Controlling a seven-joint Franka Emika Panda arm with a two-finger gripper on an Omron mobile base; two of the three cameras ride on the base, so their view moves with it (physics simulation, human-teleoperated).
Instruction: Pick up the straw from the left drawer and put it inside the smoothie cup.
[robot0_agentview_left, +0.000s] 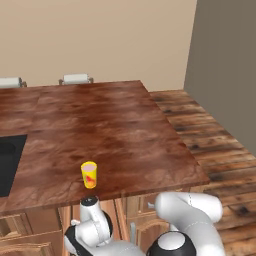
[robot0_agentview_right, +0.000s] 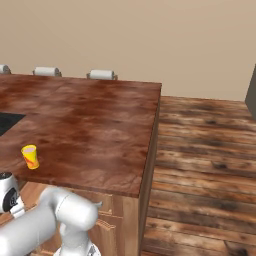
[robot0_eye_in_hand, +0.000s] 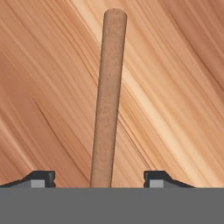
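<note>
Pick-up step judged in hand: straw (robot0_eye_in_hand: 107, 100) lies on drawer (robot0_eye_in_hand: 175, 87) planks, pointing to 12 o'clock between wide-open, empty jaws; closing on it is required next.

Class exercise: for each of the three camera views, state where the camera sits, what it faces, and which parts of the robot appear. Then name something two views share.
Left base view: behind the arm's left, looking down over the counter and cup; the white arm rises at lower right.
Right base view: behind the arm's right, same counter and cup; arm at lower left.
Hand view: on the hand, looking close along the gripper at the straw lying on the drawer bottom; fingers apart either side.
Shared: both base views show the cup near the counter's front edge.
</note>
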